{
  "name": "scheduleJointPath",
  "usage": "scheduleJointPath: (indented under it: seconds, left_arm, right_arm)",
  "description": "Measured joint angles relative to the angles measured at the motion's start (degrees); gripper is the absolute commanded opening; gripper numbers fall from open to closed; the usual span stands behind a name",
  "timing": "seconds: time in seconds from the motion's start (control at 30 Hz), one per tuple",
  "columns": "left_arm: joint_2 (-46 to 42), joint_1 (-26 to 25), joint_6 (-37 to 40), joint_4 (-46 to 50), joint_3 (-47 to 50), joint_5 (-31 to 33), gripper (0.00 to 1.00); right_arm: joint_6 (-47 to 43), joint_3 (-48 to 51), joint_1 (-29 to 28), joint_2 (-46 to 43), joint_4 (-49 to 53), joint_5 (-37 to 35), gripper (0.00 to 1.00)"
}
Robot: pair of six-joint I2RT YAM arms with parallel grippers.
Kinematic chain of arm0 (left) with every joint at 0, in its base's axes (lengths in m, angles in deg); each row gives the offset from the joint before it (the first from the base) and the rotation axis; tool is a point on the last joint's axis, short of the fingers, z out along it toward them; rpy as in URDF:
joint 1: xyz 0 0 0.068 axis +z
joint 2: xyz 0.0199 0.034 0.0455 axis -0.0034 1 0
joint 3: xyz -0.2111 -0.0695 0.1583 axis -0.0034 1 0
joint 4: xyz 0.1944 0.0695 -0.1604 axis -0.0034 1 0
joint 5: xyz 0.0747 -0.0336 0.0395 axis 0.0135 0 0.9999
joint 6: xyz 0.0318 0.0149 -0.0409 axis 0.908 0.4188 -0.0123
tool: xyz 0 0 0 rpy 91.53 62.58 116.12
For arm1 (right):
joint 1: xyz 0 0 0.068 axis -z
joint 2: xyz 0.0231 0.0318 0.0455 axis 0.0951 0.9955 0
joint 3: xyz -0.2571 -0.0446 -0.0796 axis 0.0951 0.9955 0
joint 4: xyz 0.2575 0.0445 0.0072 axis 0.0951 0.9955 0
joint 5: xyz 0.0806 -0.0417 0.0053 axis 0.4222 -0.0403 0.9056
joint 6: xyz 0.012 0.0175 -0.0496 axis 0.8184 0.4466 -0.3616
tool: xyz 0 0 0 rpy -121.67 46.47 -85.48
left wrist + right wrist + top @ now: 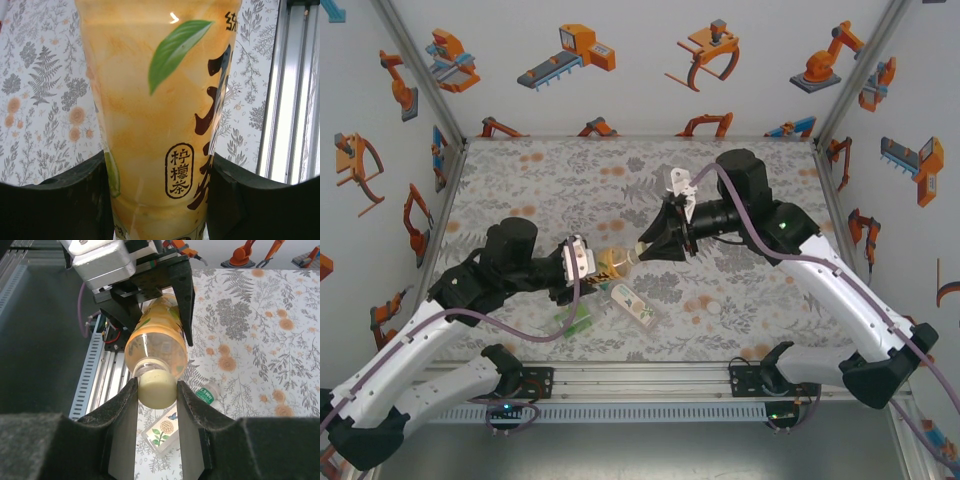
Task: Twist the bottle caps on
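Observation:
My left gripper is shut on the amber-yellow bottle, holding it tilted above the table with its neck pointing right. On that neck sits a pale yellowish bottle cap, and my right gripper is shut on it, both fingers pressing its sides. Below them the white-labelled bottle lies on its side on the table. The green-labelled bottle lies close by.
The flower-patterned table mat stretches behind and to the right. An aluminium rail runs along the near edge. Side walls with printed robot pictures enclose the table.

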Motion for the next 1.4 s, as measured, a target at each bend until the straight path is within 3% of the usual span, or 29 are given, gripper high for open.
scheduleJointPath:
  seconds: [1.03, 1.23, 1.4]
  left_arm:
    - [1.0, 0.0, -3.3, 0.0, 0.0, -2.0, 0.00]
    - [1.0, 0.0, -3.3, -0.7, 0.5, -2.8, 0.00]
    - [1.2, 0.1, -3.4, -2.9, 1.6, -2.8, 0.00]
  right_arm:
    - [-5.4, -0.6, -2.3, -0.1, 3.1, -3.4, 0.00]
    - [0.2, -0.6, -2.3, -0.1, 3.0, -3.9, 0.00]
    - [11.4, -0.6, -2.5, -0.4, 2.9, -8.9, 0.00]
